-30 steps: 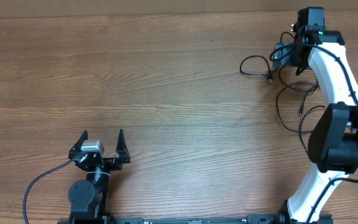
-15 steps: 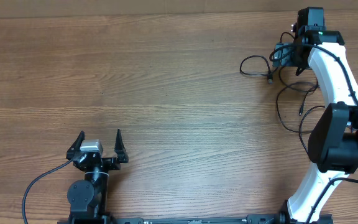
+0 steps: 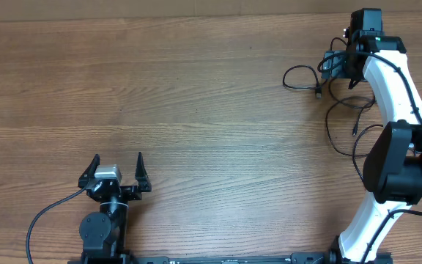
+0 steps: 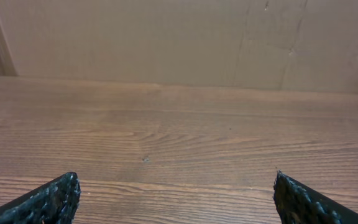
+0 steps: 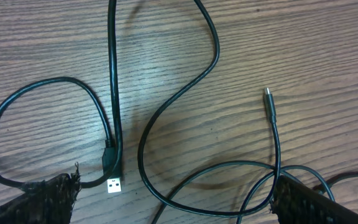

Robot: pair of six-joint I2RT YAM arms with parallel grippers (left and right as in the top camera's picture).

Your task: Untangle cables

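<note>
Thin black cables (image 3: pixel 343 110) lie tangled in loops at the table's far right. My right gripper (image 3: pixel 338 66) hangs over them, open. In the right wrist view its fingertips (image 5: pixel 55 193) stand wide apart with crossing cable loops (image 5: pixel 185 99) between them, a USB plug (image 5: pixel 112 180) near the left finger and a thin silver-tipped plug (image 5: pixel 268 99) to the right. My left gripper (image 3: pixel 117 163) is open and empty near the front left, far from the cables. Its view shows only bare wood between the fingertips (image 4: pixel 61 193).
The wooden table (image 3: pixel 160 88) fills the overhead view. A thicker black robot cable (image 3: pixel 39 220) curves by the left arm base. A plain wall (image 4: pixel 166 37) rises behind the table's far edge in the left wrist view.
The left gripper has shifted slightly toward the left. The right arm and the cables have not moved.
</note>
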